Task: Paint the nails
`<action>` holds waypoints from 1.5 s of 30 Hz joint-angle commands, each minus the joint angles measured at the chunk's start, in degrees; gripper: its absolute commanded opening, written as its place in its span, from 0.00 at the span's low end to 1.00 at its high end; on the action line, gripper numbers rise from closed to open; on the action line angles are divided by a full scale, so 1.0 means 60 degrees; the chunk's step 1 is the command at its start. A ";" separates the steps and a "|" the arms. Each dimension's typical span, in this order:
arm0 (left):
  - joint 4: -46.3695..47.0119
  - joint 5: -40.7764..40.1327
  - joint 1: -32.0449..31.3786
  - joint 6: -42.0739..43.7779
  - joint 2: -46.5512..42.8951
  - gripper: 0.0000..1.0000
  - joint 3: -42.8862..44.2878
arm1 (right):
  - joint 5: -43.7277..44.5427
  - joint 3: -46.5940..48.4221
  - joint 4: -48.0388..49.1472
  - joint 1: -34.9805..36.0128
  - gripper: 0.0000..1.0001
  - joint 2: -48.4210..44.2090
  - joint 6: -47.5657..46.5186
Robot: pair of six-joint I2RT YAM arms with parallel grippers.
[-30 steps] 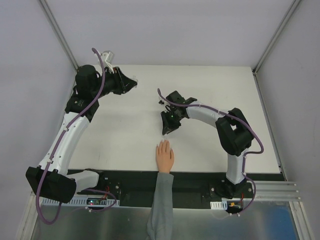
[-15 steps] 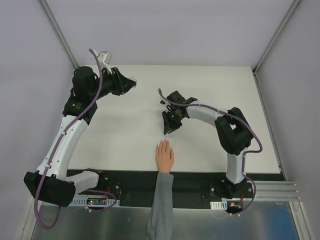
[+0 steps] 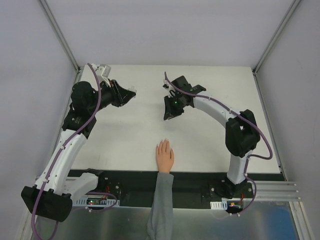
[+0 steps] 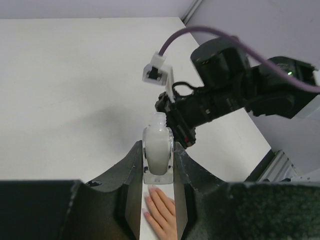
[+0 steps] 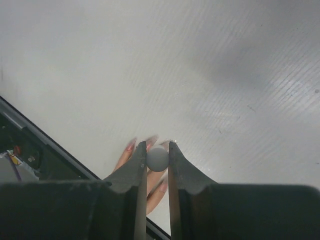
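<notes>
Two arms reached over the white bench point(image 3: 210, 145), and a peach dummy hand point(image 3: 164, 156) in a grey sleeve point(image 3: 161, 205) lay flat at its 6 o'clock edge, fingertips pointing toward 12. The nails point(image 5: 131, 145) showed in the right wrist view as faint pinkish tips, hardly different from the skin. The left fingers point(image 4: 131, 185), out near 10 o'clock on the bench, pinched a small clear bottle point(image 4: 158, 150) of whitish liquid. It stood upright between them with its threaded neck open at the top. Under the bottle, in that same view, the dummy hand appeared far below. The right fingers point(image 5: 135, 175) hung a little toward 12 o'clock from the bench's middle, well apart from the dummy hand in the overhead view. They were pressed on a small round grey knob point(image 5: 157, 159), seen end-on, so what hung beneath it could not be told. The right arm point(image 3: 220, 107) curved in from 4 o'clock, and the left arm point(image 3: 70, 140) rose from 7 o'clock.
</notes>
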 commanded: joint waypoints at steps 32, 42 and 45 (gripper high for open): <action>0.8033 0.4537 -0.2221 0.0230 -0.3386 0.00 -0.6294 | 0.0376 0.0294 -0.1225 0.2002 0.00 -0.6289 -0.0427; 0.8371 0.4450 -0.2235 -0.0049 -0.3503 0.00 -0.6470 | 0.0846 0.0633 -0.0407 0.3233 0.00 -0.5893 0.0041; 0.8371 0.4347 -0.2235 -0.0049 -0.3517 0.00 -0.6485 | 0.0918 0.0632 -0.0201 0.3452 0.00 -0.5776 0.0071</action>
